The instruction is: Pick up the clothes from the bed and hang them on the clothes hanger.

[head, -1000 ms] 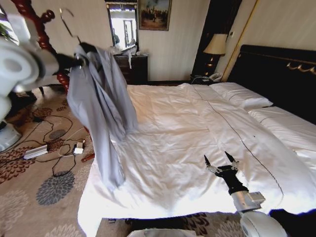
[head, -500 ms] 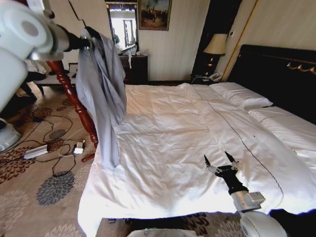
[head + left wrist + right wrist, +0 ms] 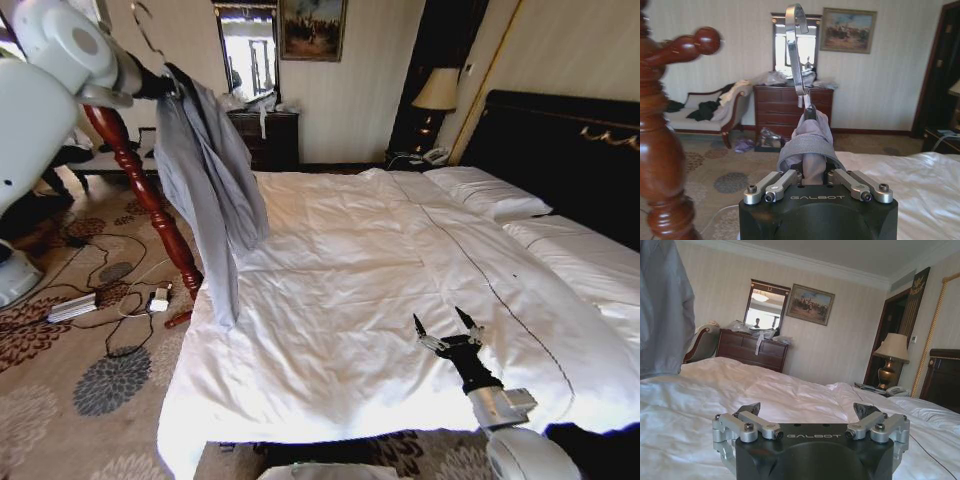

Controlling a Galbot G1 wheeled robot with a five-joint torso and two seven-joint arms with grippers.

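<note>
The light grey clothes (image 3: 208,170) hang from the clothes hanger, whose silver hook (image 3: 796,47) sticks up above my left gripper (image 3: 812,175). That gripper is shut on the hanger's neck through the jacket collar (image 3: 810,142). In the head view the left gripper (image 3: 165,85) is high at the upper left, beside the bed's left edge. The jacket's lower end dangles just off the white bed (image 3: 380,260). My right gripper (image 3: 445,325) hovers open low over the duvet toward the near side of the bed, and its right wrist view shows the same open gripper (image 3: 807,410) with nothing between its fingers.
A red-brown wooden coat stand (image 3: 150,195) rises right beside the held jacket, one knobbed peg (image 3: 706,40) close to the hook. Cables and a power strip (image 3: 75,305) lie on the patterned carpet. A dark dresser (image 3: 270,135) and a sofa (image 3: 705,112) stand by the far wall.
My left arm has lifted the hanger and jacket higher and closer to the coat stand; the jacket's lower end has come up off the duvet. The right arm has not moved.
</note>
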